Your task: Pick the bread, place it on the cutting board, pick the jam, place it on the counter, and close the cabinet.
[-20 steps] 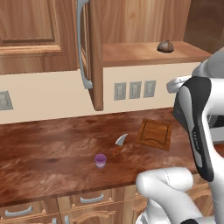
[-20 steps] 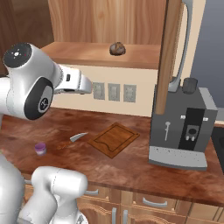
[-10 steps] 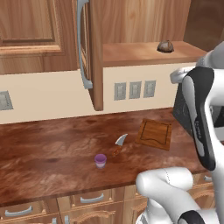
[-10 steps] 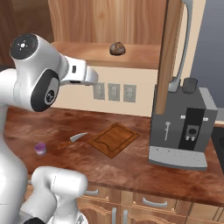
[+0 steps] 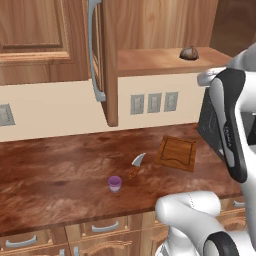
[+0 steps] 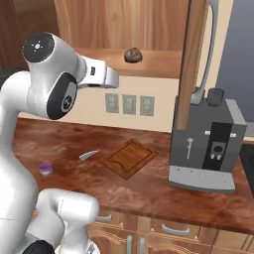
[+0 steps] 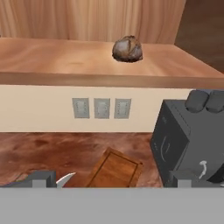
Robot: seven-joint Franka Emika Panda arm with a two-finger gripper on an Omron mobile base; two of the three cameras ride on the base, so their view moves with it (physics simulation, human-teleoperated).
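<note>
The bread (image 5: 189, 52) lies on the light wooden shelf of the open cabinet, also seen as the bread (image 6: 133, 55) and, straight ahead in the hand view, the bread (image 7: 127, 48). My gripper (image 7: 113, 181) is open, nothing between its fingertips (image 7: 41, 178), well short of the bread. The hand (image 6: 104, 75) hangs at about shelf height, left of the bread. The cutting board (image 5: 176, 153) lies bare on the counter (image 5: 60, 175). The jam (image 5: 115, 183) stands near the counter's front edge. The cabinet door (image 5: 107, 65) stands open.
A grey-bladed knife (image 5: 136, 162) lies between the jam and the board. A dark coffee machine (image 6: 208, 144) stands on the counter right of the board, under the open door (image 6: 191, 64). Wall outlets (image 7: 101, 108) sit below the shelf.
The arm has lifted the hand and pushed it a little forward, from below shelf level up toward the shelf. Bread, jam, board and door have not moved.
</note>
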